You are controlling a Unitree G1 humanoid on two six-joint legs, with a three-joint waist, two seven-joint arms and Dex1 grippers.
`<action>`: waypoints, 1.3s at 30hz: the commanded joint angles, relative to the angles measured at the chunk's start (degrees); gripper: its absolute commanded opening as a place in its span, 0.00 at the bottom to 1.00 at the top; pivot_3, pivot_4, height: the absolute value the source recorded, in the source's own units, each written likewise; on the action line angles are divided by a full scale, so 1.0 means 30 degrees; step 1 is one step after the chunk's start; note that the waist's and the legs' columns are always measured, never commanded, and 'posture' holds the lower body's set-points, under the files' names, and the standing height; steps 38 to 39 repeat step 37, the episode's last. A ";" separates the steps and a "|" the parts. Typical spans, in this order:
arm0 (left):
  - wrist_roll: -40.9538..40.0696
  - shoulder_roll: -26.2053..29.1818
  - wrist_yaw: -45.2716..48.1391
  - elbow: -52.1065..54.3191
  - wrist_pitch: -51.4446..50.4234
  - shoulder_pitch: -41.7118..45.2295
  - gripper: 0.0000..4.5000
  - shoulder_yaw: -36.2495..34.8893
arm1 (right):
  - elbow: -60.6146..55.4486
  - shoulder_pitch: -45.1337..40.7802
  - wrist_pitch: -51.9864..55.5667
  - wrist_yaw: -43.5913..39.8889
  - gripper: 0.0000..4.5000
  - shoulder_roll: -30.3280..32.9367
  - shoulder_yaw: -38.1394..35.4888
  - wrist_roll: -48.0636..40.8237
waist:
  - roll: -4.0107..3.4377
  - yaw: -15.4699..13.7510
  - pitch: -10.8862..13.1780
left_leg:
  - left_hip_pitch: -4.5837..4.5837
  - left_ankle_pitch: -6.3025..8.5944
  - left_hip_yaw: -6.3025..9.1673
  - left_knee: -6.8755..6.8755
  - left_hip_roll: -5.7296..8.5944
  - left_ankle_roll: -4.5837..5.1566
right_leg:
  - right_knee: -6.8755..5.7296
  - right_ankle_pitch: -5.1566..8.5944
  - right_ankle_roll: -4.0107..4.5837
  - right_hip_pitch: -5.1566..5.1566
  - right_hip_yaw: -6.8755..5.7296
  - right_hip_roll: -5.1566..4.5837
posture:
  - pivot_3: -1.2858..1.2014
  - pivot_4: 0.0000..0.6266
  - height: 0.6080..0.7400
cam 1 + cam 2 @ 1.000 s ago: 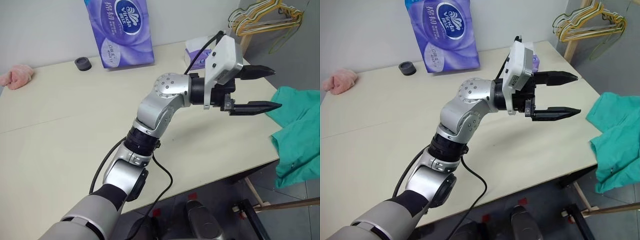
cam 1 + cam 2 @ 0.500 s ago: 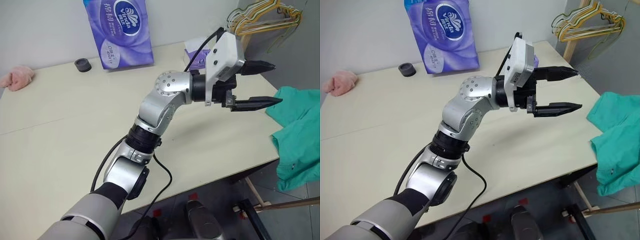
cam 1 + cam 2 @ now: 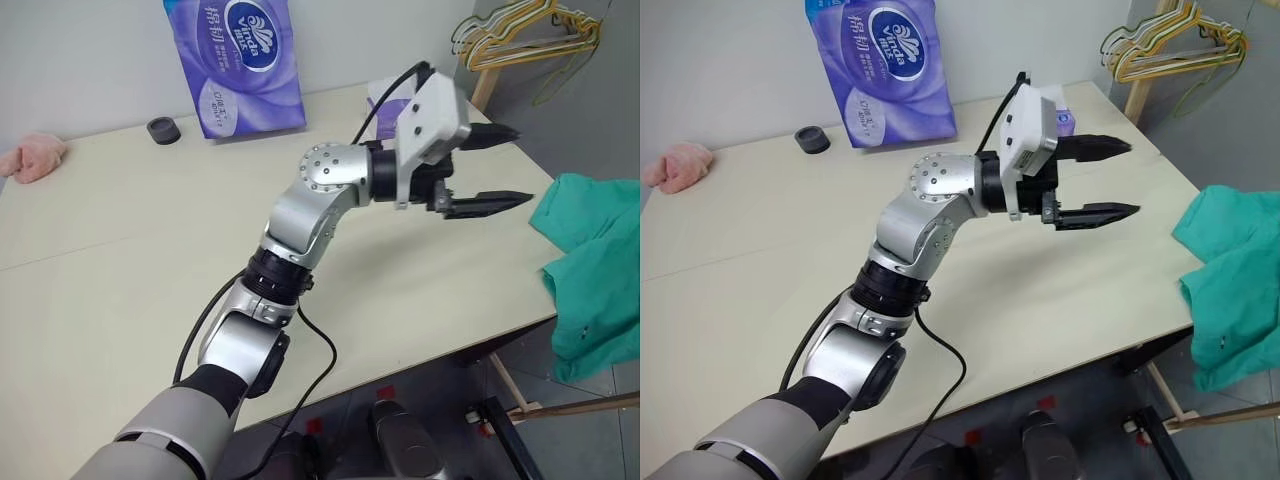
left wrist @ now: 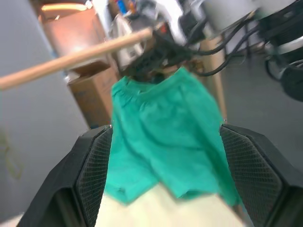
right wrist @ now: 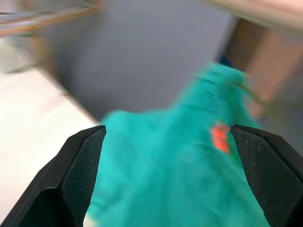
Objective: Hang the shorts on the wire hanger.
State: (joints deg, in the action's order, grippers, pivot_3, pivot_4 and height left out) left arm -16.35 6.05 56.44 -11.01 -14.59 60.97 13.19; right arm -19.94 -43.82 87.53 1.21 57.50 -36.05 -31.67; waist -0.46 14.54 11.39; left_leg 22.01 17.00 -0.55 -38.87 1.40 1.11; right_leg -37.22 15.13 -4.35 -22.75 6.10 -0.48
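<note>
Teal shorts [image 3: 1235, 290], cut off at the right frame edge, drape lengthwise down over the table's [image 3: 760, 260] right corner, while both the left gripper [image 3: 1110, 178] and the right gripper [image 5: 165, 189] gape wide, holding nothing.

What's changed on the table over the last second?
The left gripper has drifted slightly away from the shorts and toward the table's far side, jaws open and empty as before. The shorts hang over the table edge where they were; the tissue pack is unmoved.
</note>
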 commanded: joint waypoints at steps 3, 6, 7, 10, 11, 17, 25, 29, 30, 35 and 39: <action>0.1397 0.2056 -0.2341 0.1093 -0.1415 -0.1769 0.85 -0.0840 | -0.3530 0.0734 -0.4587 -0.2247 1.00 -0.2807 0.3917 -0.0562 | 0.0056 -0.0073 -0.0060 | 0.0104 -0.0010 0.0000 -0.0031 0.0008 -0.0013 | -0.0146 -0.0063 0.0067 -0.0154 0.0002 -0.0013 | 0.42 0.20 1.00; 0.1877 0.3050 -0.4244 0.1790 -0.2937 -0.2941 0.85 -0.1570 | -0.3995 0.2243 -0.7945 -0.3192 1.00 -0.4517 0.6505 0.0505 | 0.0091 -0.0399 -0.0080 | 0.0222 -0.0049 0.0112 -0.0067 0.0010 -0.0074 | -0.0231 -0.0072 0.0082 -0.0252 -0.0089 -0.0115 | 0.45 0.19 1.00; 0.2060 0.3395 -0.5020 0.2252 -0.3640 -0.3548 0.85 -0.1925 | -0.3929 0.2742 -0.9237 -0.3270 1.00 -0.5193 0.7504 0.1068 | 0.0093 -0.0548 -0.0087 | 0.0261 -0.0063 0.0139 -0.0074 0.0015 -0.0091 | -0.0261 -0.0075 0.0087 -0.0299 -0.0131 -0.0123 | 0.46 0.19 1.00; 0.2294 0.3796 -0.7694 0.4363 -0.6049 -0.5658 0.85 -0.3291 | -0.3071 0.3783 -1.2359 -0.3192 1.00 -0.7218 0.9764 0.2685 | 0.0111 -0.0921 -0.0146 | 0.0315 -0.0129 0.0154 -0.0063 0.0016 -0.0192 | -0.0319 -0.0079 0.0095 -0.0399 -0.0150 -0.0141 | 0.48 0.17 1.00; 0.2533 0.3717 -0.8754 0.5090 -0.6651 -0.6494 0.85 -0.3733 | -0.2524 0.4119 -1.3685 -0.3332 1.00 -0.7697 1.0561 0.3444 | 0.0124 -0.1120 -0.0154 | 0.0328 -0.0141 0.0158 -0.0060 0.0016 -0.0209 | -0.0349 -0.0079 0.0096 -0.0431 -0.0153 -0.0144 | 0.48 0.17 1.00; 0.4609 0.2265 -1.5586 0.7711 -0.8246 -1.0846 0.85 -0.6531 | 0.0357 0.5480 -1.8181 -0.4853 1.00 -1.1414 1.1742 0.3709 | 0.0449 -0.2592 -0.0447 | 0.0317 -0.0182 0.0203 -0.0075 0.0041 -0.0244 | -0.0501 -0.0079 0.0102 -0.0479 -0.0197 -0.0180 | 0.52 0.14 1.00; 0.5465 0.2099 -1.8175 0.7395 -0.6992 -1.4973 0.85 -0.8223 | 0.2926 0.7495 -2.1250 -0.5995 1.00 -1.3133 1.2892 0.5411 | 0.0788 -0.4372 -0.1002 | 0.0285 -0.0278 0.0216 -0.0072 0.0034 -0.0238 | -0.0530 -0.0214 0.0325 -0.0473 -0.0282 -0.0190 | 0.53 0.11 1.00; 0.5112 0.2249 -1.7789 0.6939 -0.6382 -1.5394 0.85 -0.8306 | 0.3879 0.8068 -2.2311 -0.5933 1.00 -1.3815 1.3153 0.6171 | 0.0902 -0.4816 -0.1236 | 0.0266 -0.0372 0.0236 -0.0072 0.0040 -0.0259 | -0.0531 -0.0281 0.0427 -0.0443 -0.0340 -0.0192 | 0.53 0.10 1.00; 0.4956 0.2204 -1.7729 0.6838 -0.6398 -1.5352 0.85 -0.8351 | 0.4079 0.8137 -2.2521 -0.5868 1.00 -1.3966 1.3200 0.6374 | 0.0911 -0.4828 -0.1250 | 0.0259 -0.0404 0.0224 -0.0071 0.0042 -0.0261 | -0.0532 -0.0303 0.0454 -0.0438 -0.0337 -0.0192 | 0.53 0.10 1.00; 0.4777 0.2299 -1.7675 0.6250 -0.5803 -1.5168 0.85 -0.8396 | 0.4600 0.8321 -2.2957 -0.5631 1.00 -1.4567 1.3096 0.6911 | 0.0932 -0.4789 -0.1513 | 0.0248 -0.0445 0.0226 -0.0055 0.0033 -0.0269 | -0.0542 -0.0328 0.0481 -0.0441 -0.0347 -0.0174 | 0.53 0.10 1.00; 0.4701 0.2357 -1.7604 0.6056 -0.5343 -1.5162 0.85 -0.8399 | 0.4674 0.8464 -2.3059 -0.5653 1.00 -1.4663 1.3109 0.7103 | 0.0934 -0.4781 -0.1542 | 0.0248 -0.0444 0.0227 -0.0039 0.0020 -0.0271 | -0.0535 -0.0327 0.0482 -0.0443 -0.0350 -0.0167 | 0.52 0.10 1.00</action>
